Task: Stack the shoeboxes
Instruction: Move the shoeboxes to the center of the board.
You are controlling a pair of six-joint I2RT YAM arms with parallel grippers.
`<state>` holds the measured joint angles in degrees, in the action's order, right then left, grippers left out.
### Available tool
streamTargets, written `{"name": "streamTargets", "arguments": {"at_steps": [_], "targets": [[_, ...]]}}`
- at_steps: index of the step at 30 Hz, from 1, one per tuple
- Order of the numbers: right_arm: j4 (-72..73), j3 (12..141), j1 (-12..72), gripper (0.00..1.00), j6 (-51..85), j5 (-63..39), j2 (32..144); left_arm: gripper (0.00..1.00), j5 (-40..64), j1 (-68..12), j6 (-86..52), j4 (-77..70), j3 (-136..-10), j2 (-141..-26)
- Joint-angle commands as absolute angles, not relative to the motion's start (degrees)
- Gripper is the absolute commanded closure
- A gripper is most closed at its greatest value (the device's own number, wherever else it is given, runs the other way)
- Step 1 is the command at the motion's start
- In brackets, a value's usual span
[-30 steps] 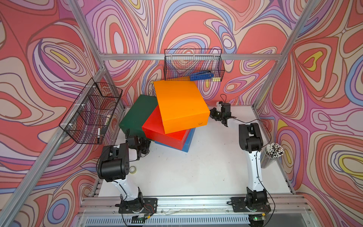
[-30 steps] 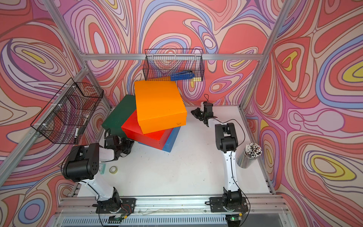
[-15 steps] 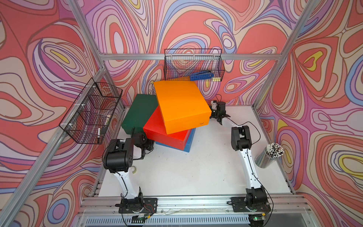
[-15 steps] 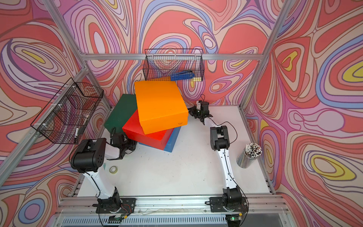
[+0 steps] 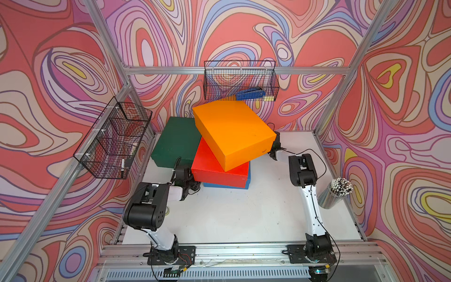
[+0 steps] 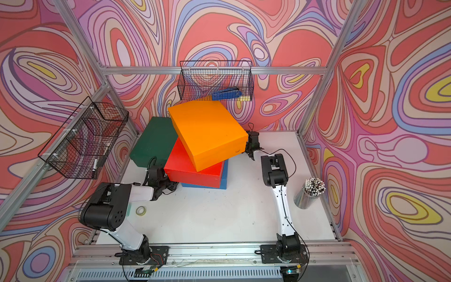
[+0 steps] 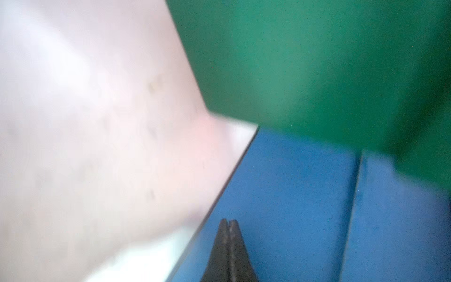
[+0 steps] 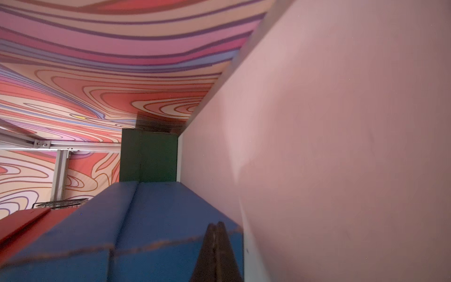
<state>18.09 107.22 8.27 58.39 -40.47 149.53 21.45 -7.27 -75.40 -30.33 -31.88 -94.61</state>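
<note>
The orange shoebox (image 5: 231, 133) lies on top of a pile of three, as both top views show. Under it is the red shoebox (image 5: 219, 174). At the bottom the blue shoebox (image 5: 247, 179) stands on the white table (image 5: 244, 214), and only narrow strips of it show past the red one. The orange box is turned askew, so its corners hang out over the red lid. The dark green shoebox (image 5: 175, 141) is not on the pile. It stands on the table just beside it, on the robot's left toward the back corner, and one orange corner reaches over it.

The left gripper (image 7: 229, 222) is low at the near left corner of the pile. In the left wrist view its jaws are pressed together with nothing between them, and the tips are right at the blue side wall. Whether they touch it cannot be told. The right gripper (image 8: 216, 225) is at the far right side of the pile, mostly hidden behind the orange box in the top views. In the right wrist view its jaws are also closed and empty, with the tips at the edge of the blue box.

Further out, a black wire basket (image 5: 240, 80) on the back wall holds a blue tool (image 5: 250, 94). A second wire basket (image 5: 114, 139) hangs on the left wall with a marker (image 5: 122, 166) in it. A metal cup of pencils (image 5: 338, 193) stands near the right table edge, and a roll of tape (image 6: 140, 210) lies beside the left arm.
</note>
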Motion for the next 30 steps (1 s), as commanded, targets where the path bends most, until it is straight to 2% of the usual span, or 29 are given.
{"name": "streamTargets", "arguments": {"at_steps": [1,8,15,30], "targets": [[21.36,97.24,9.01,1.0,59.45,-40.34,144.19,1.0,18.61,-9.56,-74.55,-25.8,-30.83,-90.53],[28.41,77.06,8.98,1.0,59.65,-39.95,131.65,1.0,13.31,-16.54,-74.03,-21.12,-30.19,-85.45],[41.08,59.32,8.97,1.0,65.06,-40.87,122.67,1.0,8.18,-23.97,-74.93,-21.31,-26.68,-85.34],[55.64,37.17,11.33,1.0,70.08,-42.5,110.44,1.0,4.57,-30.53,-75.6,-24.06,-24.99,-86.53]]}}
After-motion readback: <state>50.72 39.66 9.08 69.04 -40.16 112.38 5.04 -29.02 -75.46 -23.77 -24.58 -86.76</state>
